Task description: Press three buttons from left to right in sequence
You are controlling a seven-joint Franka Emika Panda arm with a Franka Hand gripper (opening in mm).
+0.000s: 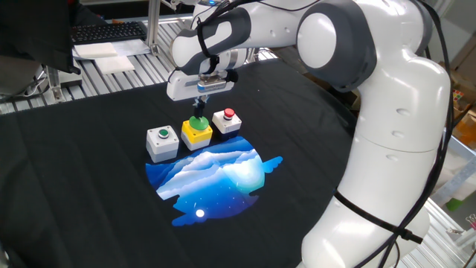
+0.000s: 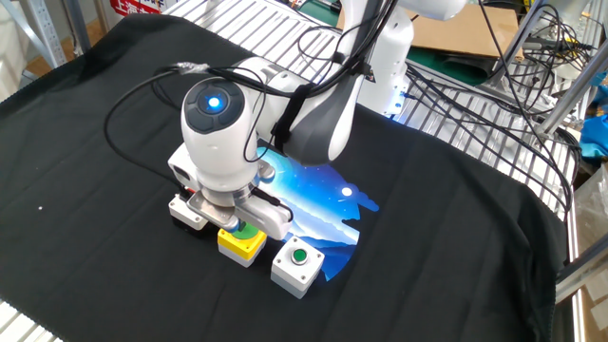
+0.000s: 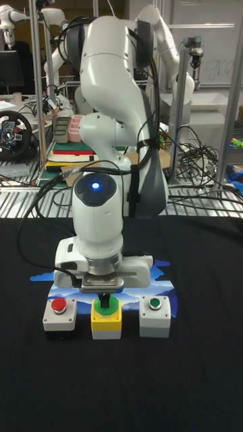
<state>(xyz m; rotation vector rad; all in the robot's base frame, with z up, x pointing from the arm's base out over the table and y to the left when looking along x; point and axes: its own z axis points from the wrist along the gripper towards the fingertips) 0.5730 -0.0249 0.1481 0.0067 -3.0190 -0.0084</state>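
Three buttons stand in a row on the black cloth. The grey-white box with the small green button (image 1: pixel 162 141) (image 2: pixel 299 265) (image 3: pixel 156 314) is free. The yellow box with the big green dome (image 1: pixel 197 132) (image 2: pixel 239 244) (image 3: pixel 106 324) is in the middle. The white box with the red button (image 1: pixel 227 120) (image 3: pixel 59 316) sits on the other side; in the other fixed view the gripper's body hides most of this white box (image 2: pixel 186 213). My gripper (image 1: pixel 198 113) (image 2: pixel 243 228) (image 3: pixel 104 301) points straight down, fingers shut together, tips touching the top of the green dome.
A blue-and-white picture patch (image 1: pixel 216 175) lies on the cloth beside the buttons. A keyboard (image 1: pixel 108 31) and papers sit on the metal rack at the back. Cables (image 2: pixel 494 85) run along the table's far side.
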